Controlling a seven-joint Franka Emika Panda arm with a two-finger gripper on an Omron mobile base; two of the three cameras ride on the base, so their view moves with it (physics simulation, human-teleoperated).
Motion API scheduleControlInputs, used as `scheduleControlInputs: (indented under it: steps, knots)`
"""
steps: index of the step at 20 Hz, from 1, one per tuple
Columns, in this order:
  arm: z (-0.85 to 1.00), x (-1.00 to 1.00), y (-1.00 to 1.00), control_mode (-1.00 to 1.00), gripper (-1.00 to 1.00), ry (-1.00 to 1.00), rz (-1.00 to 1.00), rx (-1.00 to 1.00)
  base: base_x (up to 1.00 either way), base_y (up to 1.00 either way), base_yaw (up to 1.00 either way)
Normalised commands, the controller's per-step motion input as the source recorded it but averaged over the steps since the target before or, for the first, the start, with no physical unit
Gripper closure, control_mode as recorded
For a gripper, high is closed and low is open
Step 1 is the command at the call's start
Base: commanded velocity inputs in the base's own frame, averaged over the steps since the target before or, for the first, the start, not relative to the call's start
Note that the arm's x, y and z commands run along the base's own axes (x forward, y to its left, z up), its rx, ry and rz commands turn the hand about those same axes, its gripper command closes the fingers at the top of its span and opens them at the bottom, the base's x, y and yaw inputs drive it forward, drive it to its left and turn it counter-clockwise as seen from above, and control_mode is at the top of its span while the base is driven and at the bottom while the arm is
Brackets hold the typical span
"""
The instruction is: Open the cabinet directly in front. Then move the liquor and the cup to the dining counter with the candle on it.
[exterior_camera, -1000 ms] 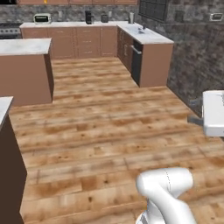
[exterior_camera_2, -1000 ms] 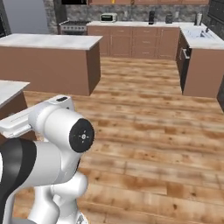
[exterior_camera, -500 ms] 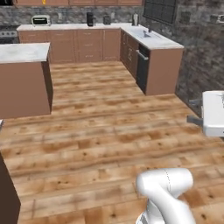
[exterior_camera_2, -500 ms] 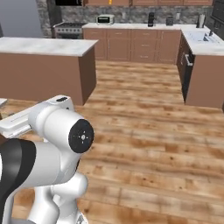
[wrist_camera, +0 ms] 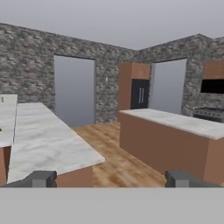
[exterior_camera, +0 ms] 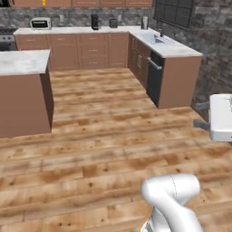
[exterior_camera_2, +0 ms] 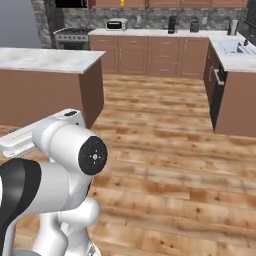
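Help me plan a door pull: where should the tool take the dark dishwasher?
Take the horizontal bar handle near the dishwasher's top edge, coming from the open floor facing it, one jaw above and one below; the door's flat face likely offers no other hold.

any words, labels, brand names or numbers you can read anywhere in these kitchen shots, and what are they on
None: no readable text in any view.
Toaster oven on the back counter: front is blurred, no brand or dial marks legible.
Coffee machine: dark and plain, nothing to read.
Stove: knobs too small to make out.
Marble island and long marble counter: veining only, no writing.
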Motion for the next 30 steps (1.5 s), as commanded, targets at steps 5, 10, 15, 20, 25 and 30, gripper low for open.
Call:
scheduleControlInputs:
  steps: [5,10,15,20,25,30]
  knots:
    - [0.0,0.0,0.0,1.0,-1.0,0.0,0.0,0.0,1.0,-0.14,0.0]
    - [0.0,0.0,0.0,1.0,-1.0,0.0,0.0,0.0,1.0,-0.13,0.0]
    - [0.0,0.0,0.0,1.0,-1.0,0.0,0.0,0.0,1.0,-0.16,0.0]
    - [0.0,0.0,0.0,1.0,-1.0,0.0,0.0,0.0,1.0,-0.16,0.0]
    - [0.0,0.0,0.0,1.0,-1.0,0.0,0.0,0.0,1.0,-0.17,0.0]
    - [0.0,0.0,0.0,1.0,-1.0,0.0,0.0,0.0,1.0,-0.17,0.0]
